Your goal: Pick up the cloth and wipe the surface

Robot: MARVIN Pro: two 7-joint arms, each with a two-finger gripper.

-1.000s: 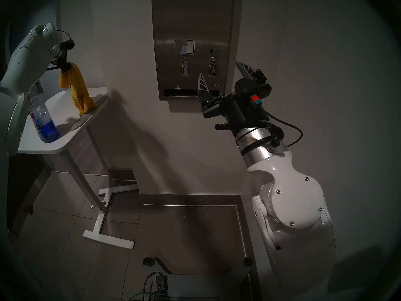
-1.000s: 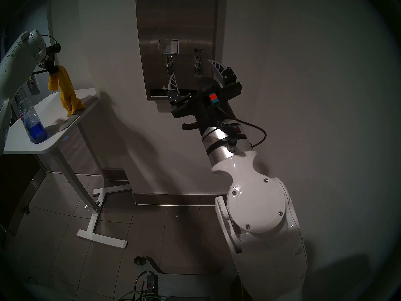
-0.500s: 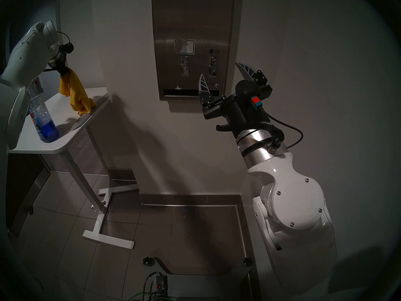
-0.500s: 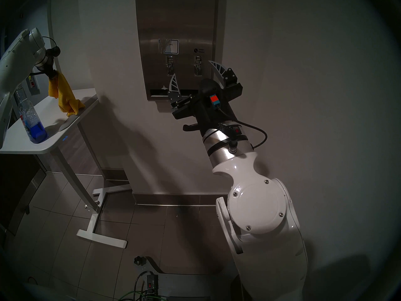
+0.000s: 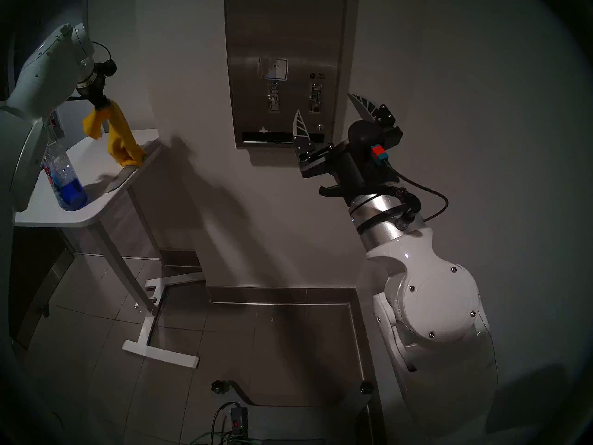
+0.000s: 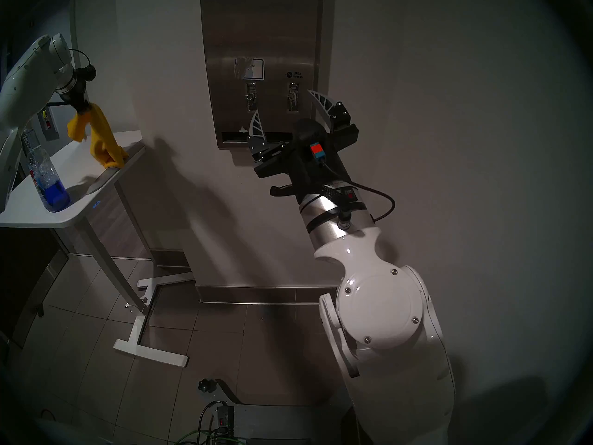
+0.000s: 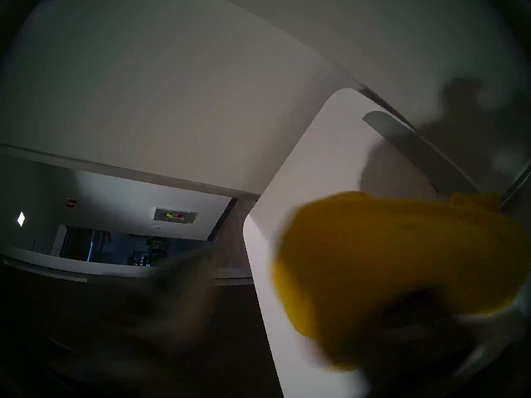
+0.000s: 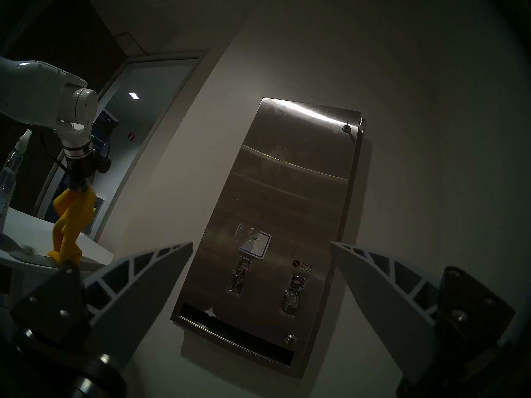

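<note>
The mustard-yellow cloth (image 5: 120, 136) (image 6: 102, 136) hangs from my left gripper (image 5: 102, 105) (image 6: 84, 108), which is shut on its top end. The cloth's lower end rests on the right edge of the white table (image 5: 80, 218). In the left wrist view the cloth (image 7: 388, 259) is a blurred yellow mass over the tabletop (image 7: 316, 159). The surface (image 5: 285, 33) (image 6: 260, 23) (image 8: 287, 193), a brushed steel dispenser front, is on the wall to the right of the table. My right gripper (image 5: 324, 102) (image 6: 282, 100) (image 8: 261, 243) is open and empty in front of its lower half.
A clear spray bottle (image 5: 64, 177) (image 6: 48, 181) with blue liquid stands on the table near my left arm. The table's white foot (image 5: 160, 354) lies on the tiled floor. A wall corner juts out between table and dispenser.
My left gripper has shifted right and slightly down with the cloth, whose lower end slid toward the table's right edge. The right arm has hardly moved.
</note>
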